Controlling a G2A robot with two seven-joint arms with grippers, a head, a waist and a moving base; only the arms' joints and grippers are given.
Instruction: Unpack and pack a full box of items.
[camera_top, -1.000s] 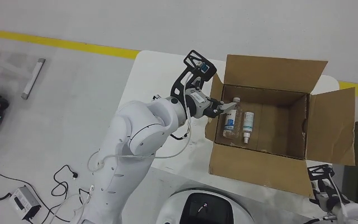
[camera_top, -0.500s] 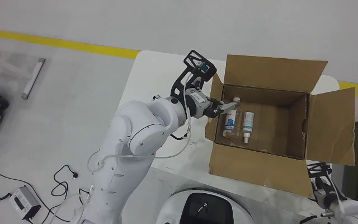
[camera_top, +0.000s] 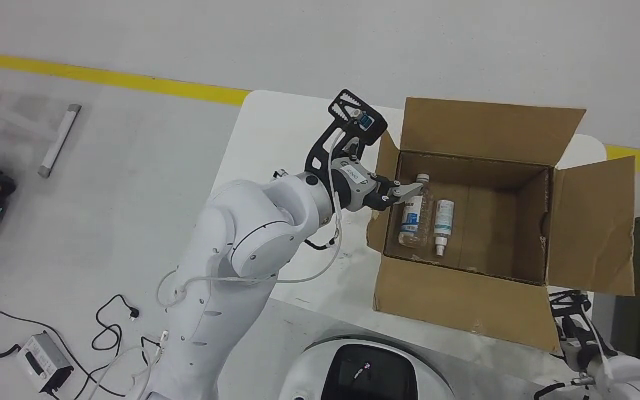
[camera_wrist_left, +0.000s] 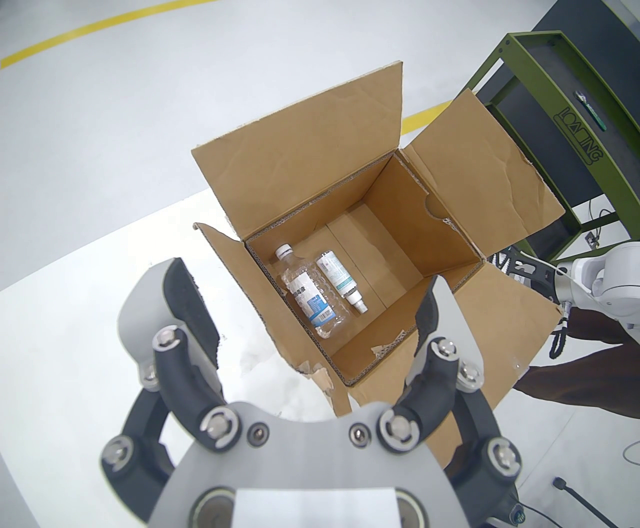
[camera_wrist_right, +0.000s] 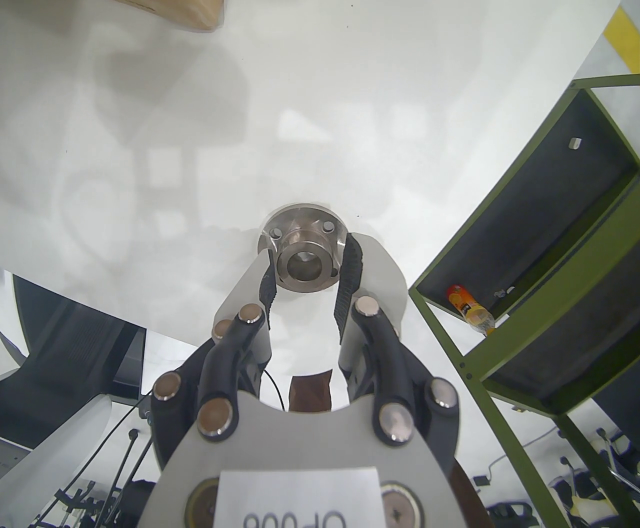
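An open cardboard box (camera_top: 465, 282) stands on the white table (camera_top: 280, 140), flaps spread. On its floor lie a clear water bottle (camera_top: 411, 212) and, beside it, a small white spray bottle (camera_top: 443, 225). My left gripper (camera_top: 405, 192) hangs open just above the box's near side wall, nothing between its fingers; its wrist view looks down on the box (camera_wrist_left: 300, 150), the water bottle (camera_wrist_left: 311, 300) and the spray bottle (camera_wrist_left: 340, 280). Beyond the box's other side, low at the table's edge, my right gripper (camera_top: 572, 322) is part open over a round metal hub (camera_wrist_right: 300, 235) resting on the table.
A green metal rack (camera_wrist_right: 550, 280) stands close beside the right gripper, with an orange bottle (camera_wrist_right: 467, 302) on its shelf. The same rack (camera_wrist_left: 550, 100) rises behind the box. A grey pipe (camera_top: 58, 140) and cables (camera_top: 110, 320) lie on the floor.
The right gripper has shifted slightly near the table's edge. The left arm, the box and both bottles have stayed put.
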